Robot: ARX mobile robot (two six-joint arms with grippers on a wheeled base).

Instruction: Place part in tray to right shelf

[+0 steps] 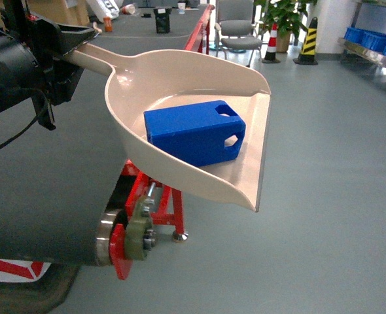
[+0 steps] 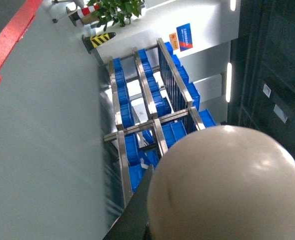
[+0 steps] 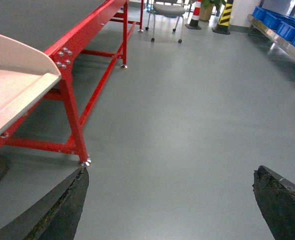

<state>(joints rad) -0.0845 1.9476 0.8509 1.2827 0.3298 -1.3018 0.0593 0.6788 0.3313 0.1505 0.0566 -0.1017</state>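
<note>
The cream tray (image 1: pixel 180 85) hangs in the air above the near end of the red-framed table (image 1: pixel 137 216), held by its long handle at the upper left of the head view, where the left gripper (image 1: pixel 62 40) sits as a dark mass around the handle's end; its jaws are clenched on the handle. The blue part (image 1: pixel 194 132) lies inside the tray, near the middle of its floor and close to the flat front lip, resting on one long side with the holed lug end turned toward the lip. The tray tilts a little, lip lower and pointing to the right. From the left wrist camera the tray's rounded back (image 2: pixel 227 185) fills the lower right, and beyond it stands the steel shelf (image 2: pixel 137 115) loaded with blue crates (image 2: pixel 120 102). The right gripper (image 3: pixel 170 200) hangs over bare grey floor (image 3: pixel 187 100), its two dark fingers (image 3: pixel 62 210) spread wide with nothing between them; the tray's corner shows at the left edge of that view. A grey chair (image 1: pixel 237 29) and striped cones (image 1: pixel 309 39) stand far off.
</note>
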